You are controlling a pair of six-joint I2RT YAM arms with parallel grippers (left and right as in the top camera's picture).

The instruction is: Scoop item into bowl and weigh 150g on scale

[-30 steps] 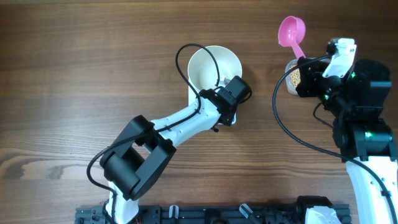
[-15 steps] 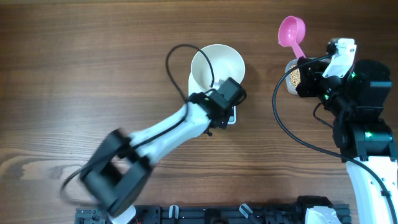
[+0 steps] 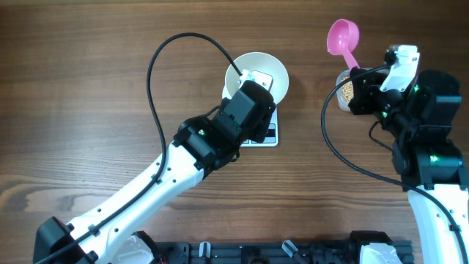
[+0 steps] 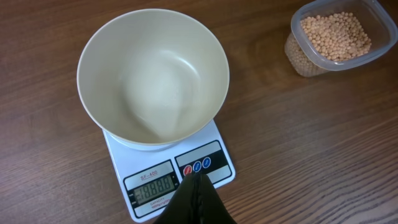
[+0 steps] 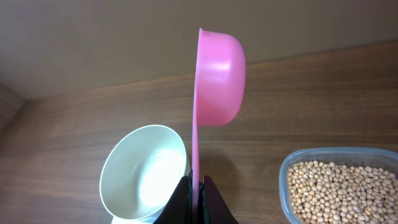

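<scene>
Above scale [image 4: 154, 185], newly — left end effector [image 4: 194, 179]

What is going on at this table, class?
The left pincer, shut, is raised well above the scale, where the empty white bowl sits; it touches nothing. The right pincer is shut on the handle of a pink scoop, held empty near the clear tub of beans. No beans are in the bowl yet.

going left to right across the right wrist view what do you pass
white bowl → pink scoop → clear tub of beans
</scene>
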